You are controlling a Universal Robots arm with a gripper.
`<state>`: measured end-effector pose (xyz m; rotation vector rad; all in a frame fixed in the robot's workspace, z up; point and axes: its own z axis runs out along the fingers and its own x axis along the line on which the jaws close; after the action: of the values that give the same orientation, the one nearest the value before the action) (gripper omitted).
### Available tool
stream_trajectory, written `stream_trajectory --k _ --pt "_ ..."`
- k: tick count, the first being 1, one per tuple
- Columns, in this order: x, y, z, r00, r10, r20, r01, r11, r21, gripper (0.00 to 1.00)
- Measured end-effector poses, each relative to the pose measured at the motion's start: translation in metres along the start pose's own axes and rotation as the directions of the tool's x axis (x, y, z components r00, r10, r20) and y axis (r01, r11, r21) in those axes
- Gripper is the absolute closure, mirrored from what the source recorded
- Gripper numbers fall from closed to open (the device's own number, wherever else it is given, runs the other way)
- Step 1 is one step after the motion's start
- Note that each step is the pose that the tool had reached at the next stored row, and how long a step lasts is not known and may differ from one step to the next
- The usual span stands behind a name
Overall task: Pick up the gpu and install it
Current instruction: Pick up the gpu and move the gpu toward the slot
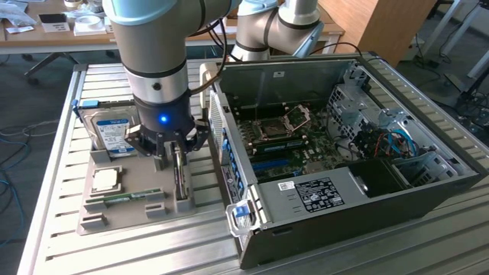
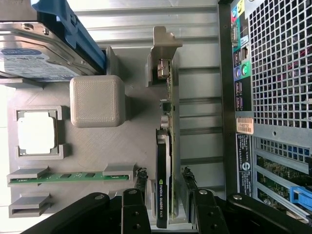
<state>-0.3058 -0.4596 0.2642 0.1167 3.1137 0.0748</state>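
Observation:
The gpu (image 2: 163, 195) is a thin dark card standing on edge in a slot of the grey holder (image 2: 97, 151), with its pale metal bracket (image 2: 163, 46) at the end away from me. My gripper (image 2: 164, 183) is open and straddles the card. One finger (image 2: 141, 178) is on each side, with a small gap to the card. In the exterior view, the gripper (image 1: 172, 163) reaches down over the gpu (image 1: 181, 177) at the exterior view's left of the open computer case (image 1: 344, 143).
The grey holder (image 1: 130, 220) also carries a hard drive (image 1: 111, 129) standing upright, a CPU (image 1: 105, 180) and a green RAM stick (image 1: 126, 197). The case's perforated rear panel (image 2: 278, 63) is close beside the gpu. The lower part of my arm (image 1: 267, 28) stands behind the case.

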Motion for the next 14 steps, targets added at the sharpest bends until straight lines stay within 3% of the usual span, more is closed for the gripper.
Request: stream_trajectory --k 14 --pt "0.0001 -0.0002 0.0035 1.0 0.0 -0.0002 0.0 1.0 -0.0001 0.58"
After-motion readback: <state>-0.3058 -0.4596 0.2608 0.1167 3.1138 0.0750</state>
